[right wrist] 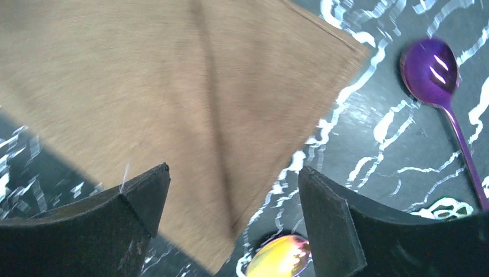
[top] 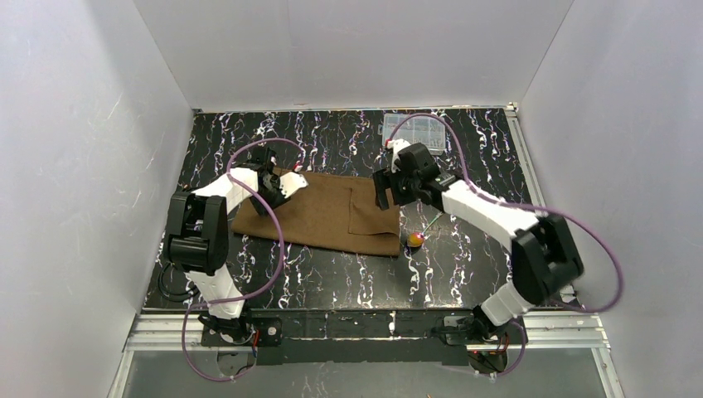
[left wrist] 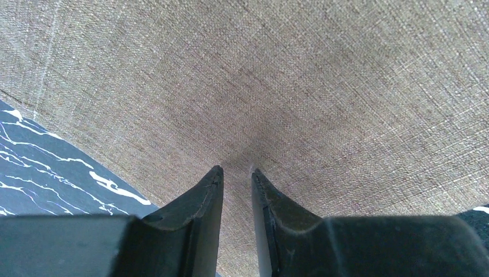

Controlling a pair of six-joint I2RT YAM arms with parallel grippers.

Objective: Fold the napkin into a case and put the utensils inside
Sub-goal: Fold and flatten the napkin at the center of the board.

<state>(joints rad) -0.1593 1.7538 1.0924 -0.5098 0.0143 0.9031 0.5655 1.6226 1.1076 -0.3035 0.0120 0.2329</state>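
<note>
Brown napkin [top: 319, 217] lies flat at its left end under the narrowly closed left gripper [left wrist: 236, 169]. Over its right corner, centre frame, the right gripper [right wrist: 233, 168] gapes empty.

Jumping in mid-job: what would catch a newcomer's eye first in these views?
The brown napkin lies in a long folded strip across the dark marbled table, with the left gripper just above its left end. The right gripper hangs open over its right end, where a purple spoon and a gold-orange utensil lie on the table just off the cloth.
</note>
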